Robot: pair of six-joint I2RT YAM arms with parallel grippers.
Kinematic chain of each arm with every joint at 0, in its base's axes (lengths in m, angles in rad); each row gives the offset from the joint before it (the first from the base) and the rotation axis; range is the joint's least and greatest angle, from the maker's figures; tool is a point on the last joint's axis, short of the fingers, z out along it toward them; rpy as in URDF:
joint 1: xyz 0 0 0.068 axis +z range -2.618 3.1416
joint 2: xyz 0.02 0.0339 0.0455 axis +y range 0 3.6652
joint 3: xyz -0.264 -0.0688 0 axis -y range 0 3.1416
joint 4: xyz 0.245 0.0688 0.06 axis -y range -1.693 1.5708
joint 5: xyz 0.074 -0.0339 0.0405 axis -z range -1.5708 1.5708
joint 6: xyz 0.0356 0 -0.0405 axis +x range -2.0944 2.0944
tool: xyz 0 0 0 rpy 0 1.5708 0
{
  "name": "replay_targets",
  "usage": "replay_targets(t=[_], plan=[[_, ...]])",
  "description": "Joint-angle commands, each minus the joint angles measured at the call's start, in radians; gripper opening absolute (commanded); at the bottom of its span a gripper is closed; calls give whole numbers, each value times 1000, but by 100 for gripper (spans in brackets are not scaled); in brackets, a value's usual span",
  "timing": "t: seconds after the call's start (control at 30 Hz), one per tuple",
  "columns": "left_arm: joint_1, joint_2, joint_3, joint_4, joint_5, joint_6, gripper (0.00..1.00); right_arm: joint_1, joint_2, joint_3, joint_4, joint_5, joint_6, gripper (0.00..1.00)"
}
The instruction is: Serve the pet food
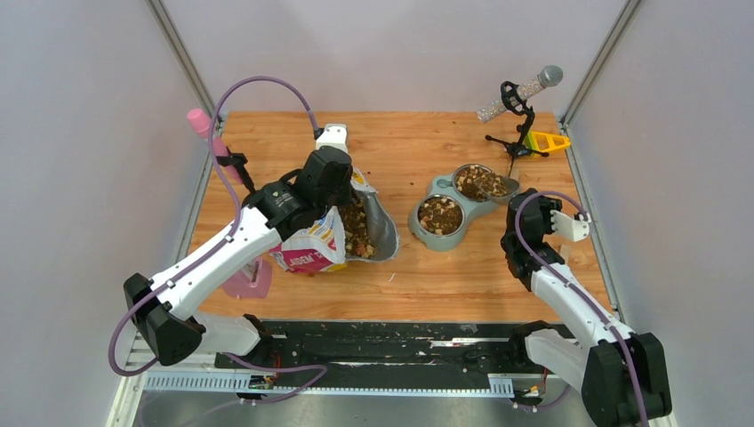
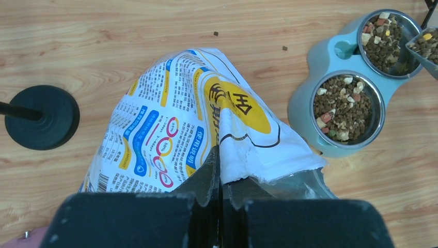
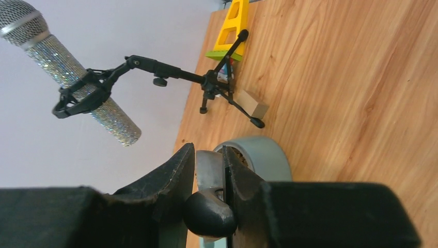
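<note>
Pet food [image 1: 440,214] fills both cups of the feeder [image 1: 418,227]; more lies left of it in the bag [image 1: 311,249], a strip running near-to-far, partly hidden by the left arm [image 1: 222,253]. Left fingers [image 2: 210,174] pinch the bag's edge. Right fingers [image 3: 178,175] clamp the scoop [image 3: 209,168] by its handle at the feeder's far cup.

The top external camera looks down from above and behind the arm bases, taking in the whole table [image 1: 400,142]. The left wrist camera looks steeply down past the left gripper [image 2: 219,165], close over the pet food bag [image 2: 170,124] and twin-bowl feeder [image 2: 302,103], both also in the top view. The right wrist camera, low and rolled sideways behind the right gripper [image 3: 209,155], faces the far right corner, sharing the glitter microphone [image 3: 49,51] with the top view.
</note>
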Motion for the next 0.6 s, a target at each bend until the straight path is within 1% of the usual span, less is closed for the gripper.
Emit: replay_targets(t=[0.0,0.2,0.33,0.57], plan=[[-2,-80,14,119,-36,11,0,-18,44,85,70,12,-108,0],[-2,-87,8,121,-42,15,0,-21,109,129,83,12,-179,0],[-2,-98,-2,132,-47,16,0,-20,166,189,108,7,-316,0],[-2,-107,-6,128,-50,15,0,-20,234,265,96,16,-390,0]])
